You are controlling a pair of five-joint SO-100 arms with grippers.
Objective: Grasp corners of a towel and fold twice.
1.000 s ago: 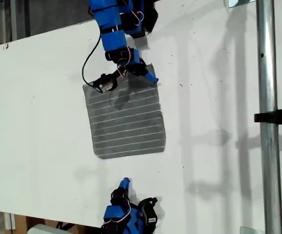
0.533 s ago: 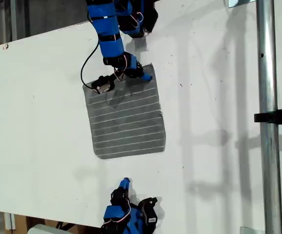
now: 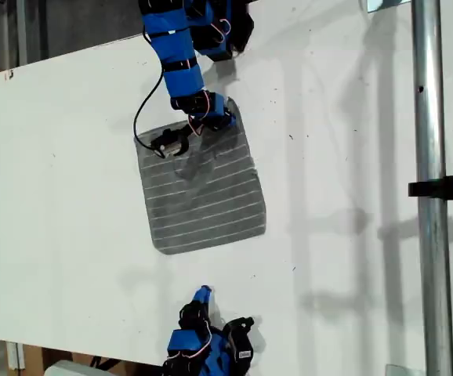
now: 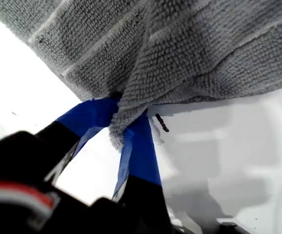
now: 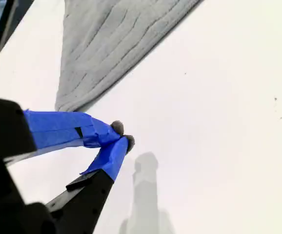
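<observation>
The towel (image 3: 201,185) lies flat on the white counter (image 3: 352,196), its stripes running across. One far corner (image 4: 119,127) is pinched, puckered, in my first claw (image 4: 122,127), clenched on it. My second claw (image 5: 121,136), tips closed on nothing, waits just off the towel's near edge.
</observation>
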